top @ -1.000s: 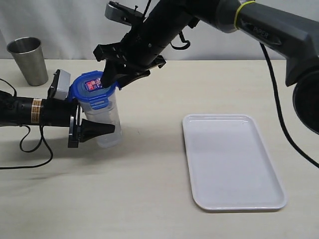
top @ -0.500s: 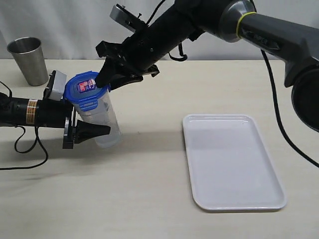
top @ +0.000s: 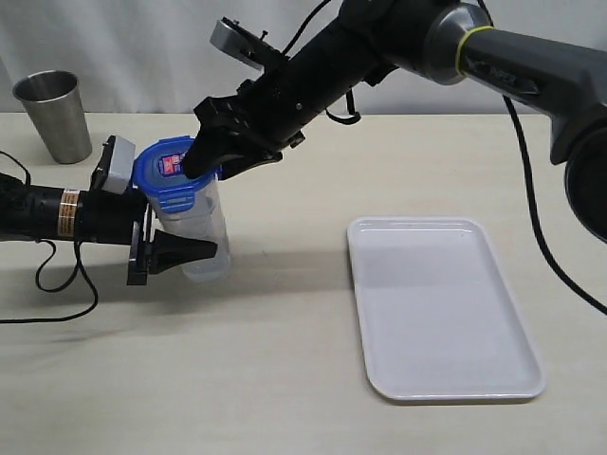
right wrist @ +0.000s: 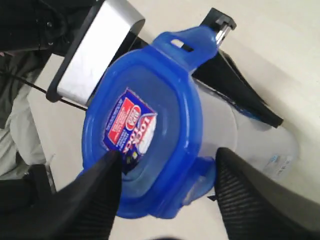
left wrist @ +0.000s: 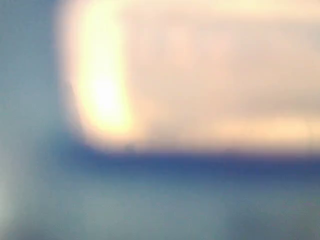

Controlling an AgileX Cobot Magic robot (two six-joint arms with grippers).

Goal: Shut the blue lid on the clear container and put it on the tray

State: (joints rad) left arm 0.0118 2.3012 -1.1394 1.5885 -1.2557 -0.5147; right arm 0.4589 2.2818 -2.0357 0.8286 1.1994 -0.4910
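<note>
The blue lid (top: 169, 171) with its red-and-white sticker sits on top of the clear container (top: 201, 235), which stands on the table left of centre. My left gripper (top: 180, 245) reaches in from the left and is shut on the container's body, one black finger (top: 185, 252) in front of it. My right gripper (top: 204, 156) hovers at the lid, open. In the right wrist view its jaws (right wrist: 167, 175) straddle the lid's (right wrist: 150, 125) edge, one finger over the sticker and the other outside a raised flap. The left wrist view is a close blur. The white tray (top: 446, 313) lies to the right.
A steel cup (top: 54, 114) stands at the back left of the table. A black cable (top: 66, 284) loops on the table under the left arm. The right arm stretches across from the upper right, above the table's middle.
The container leaned left half a second ago and now stands nearly upright again. My right gripper's jaws have spread wider over the lid. The left gripper keeps its hold.
</note>
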